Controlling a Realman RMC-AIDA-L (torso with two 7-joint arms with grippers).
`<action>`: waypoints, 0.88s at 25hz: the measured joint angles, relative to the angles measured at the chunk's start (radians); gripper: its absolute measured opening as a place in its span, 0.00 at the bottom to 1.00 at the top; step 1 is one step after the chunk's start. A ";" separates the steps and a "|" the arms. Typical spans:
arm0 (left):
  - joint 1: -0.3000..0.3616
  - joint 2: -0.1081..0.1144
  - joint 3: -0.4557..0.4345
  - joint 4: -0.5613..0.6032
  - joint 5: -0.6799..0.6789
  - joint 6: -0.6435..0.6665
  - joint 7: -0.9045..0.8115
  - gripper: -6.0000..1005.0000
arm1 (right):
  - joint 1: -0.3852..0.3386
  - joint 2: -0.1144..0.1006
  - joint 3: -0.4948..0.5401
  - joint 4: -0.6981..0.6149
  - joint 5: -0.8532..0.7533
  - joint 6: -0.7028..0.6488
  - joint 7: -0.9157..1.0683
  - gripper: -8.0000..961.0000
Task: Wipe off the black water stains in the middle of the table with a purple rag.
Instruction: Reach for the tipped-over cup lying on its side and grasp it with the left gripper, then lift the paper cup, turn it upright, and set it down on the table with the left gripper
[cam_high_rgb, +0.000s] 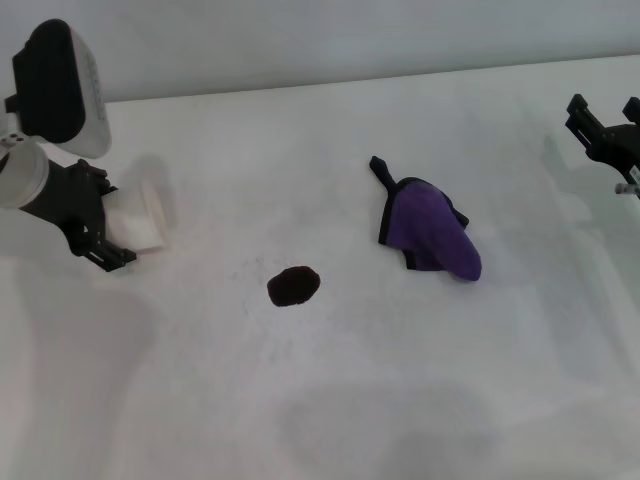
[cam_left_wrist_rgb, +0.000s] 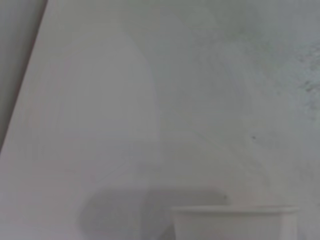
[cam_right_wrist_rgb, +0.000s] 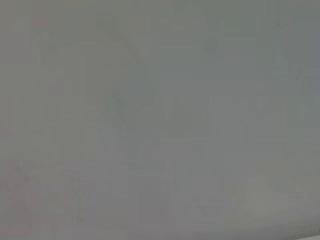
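Head view: black stain (cam_high_rgb: 293, 286) sits mid-counter (cam_high_rgb: 330, 400); purple rag (cam_high_rgb: 432, 230) lies apart at its 2 o'clock. Left tool (cam_high_rgb: 118, 238) is open beside a whitish cup (cam_high_rgb: 142, 218) at 9 o'clock; right tool (cam_high_rgb: 600, 125) hangs released at 2 o'clock

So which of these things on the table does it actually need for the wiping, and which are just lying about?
Needed:
- purple rag
- black water stains
- table

Not part of the wiping:
- whitish cup, at the left gripper
- right gripper, off at the table's edge
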 joint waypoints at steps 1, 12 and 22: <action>0.003 0.000 0.000 0.001 -0.006 -0.004 -0.001 0.88 | -0.001 0.000 0.002 0.001 0.000 0.000 0.000 0.88; 0.025 0.000 0.000 0.002 -0.192 -0.051 -0.048 0.77 | -0.012 0.000 0.005 0.006 -0.002 0.024 0.000 0.88; 0.134 -0.001 -0.001 0.077 -0.654 -0.057 0.055 0.73 | -0.020 0.000 0.005 -0.003 0.001 0.025 0.005 0.88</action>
